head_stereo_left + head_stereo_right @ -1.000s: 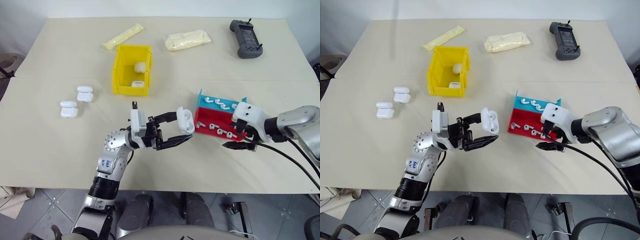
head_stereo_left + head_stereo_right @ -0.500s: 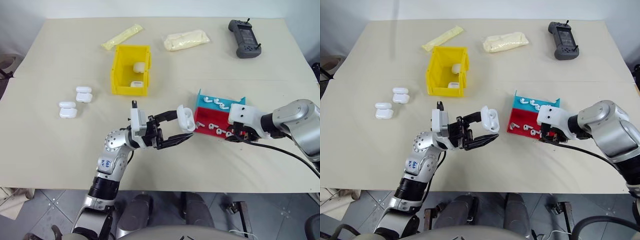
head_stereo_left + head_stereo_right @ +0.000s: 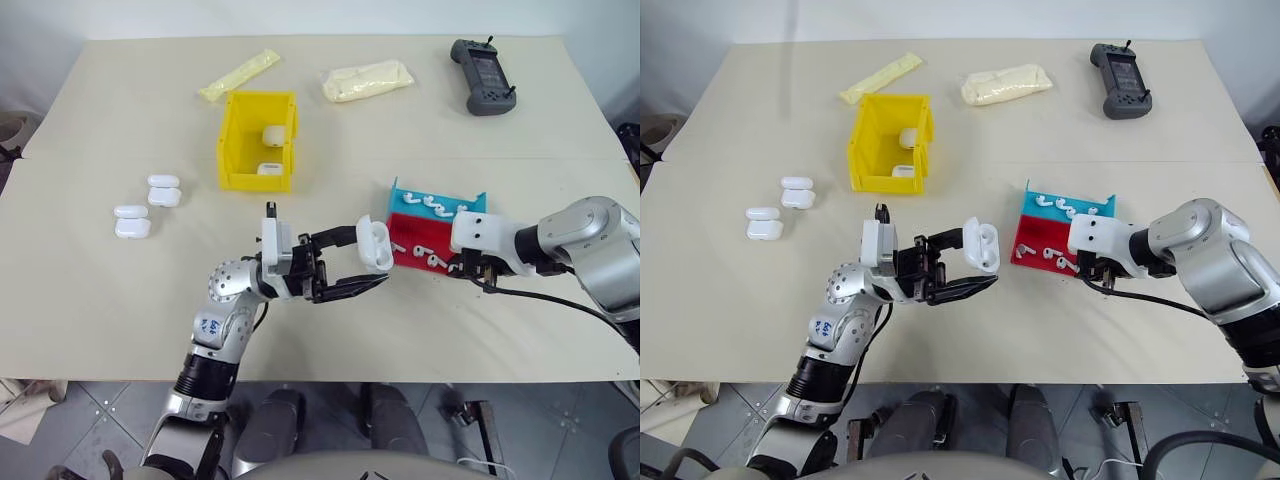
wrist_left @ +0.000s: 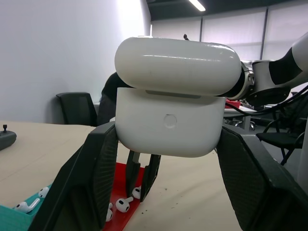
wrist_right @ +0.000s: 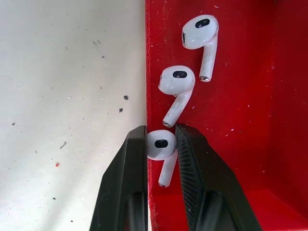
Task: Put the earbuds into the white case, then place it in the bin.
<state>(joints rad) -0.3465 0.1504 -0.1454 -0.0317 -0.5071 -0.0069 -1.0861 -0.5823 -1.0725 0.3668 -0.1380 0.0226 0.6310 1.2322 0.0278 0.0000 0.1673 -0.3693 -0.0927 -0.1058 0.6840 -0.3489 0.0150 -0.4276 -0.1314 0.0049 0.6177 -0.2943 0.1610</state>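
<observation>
The right gripper [image 5: 161, 144], which had hung open just off the near edge of the red and blue tray [image 3: 405, 195] a second earlier, had dropped into the red half and narrowed until its fingers [image 5: 134, 159] pinched the head of one earbud [image 5: 162, 150]. Two more earbuds [image 5: 177, 86] lay just beyond it, untouched.

The left gripper [image 3: 372, 262] had not shifted. It held the white case [image 4: 173, 103] clamped by its body above the tabletop [image 3: 100, 300], near the tray, with the lid fully open in the left wrist view.

That looked like the pick being made, so carrying the earbud over to the case was probably next. The yellow bin [image 3: 240, 140], with two cases already inside, stood well apart toward the far side.
</observation>
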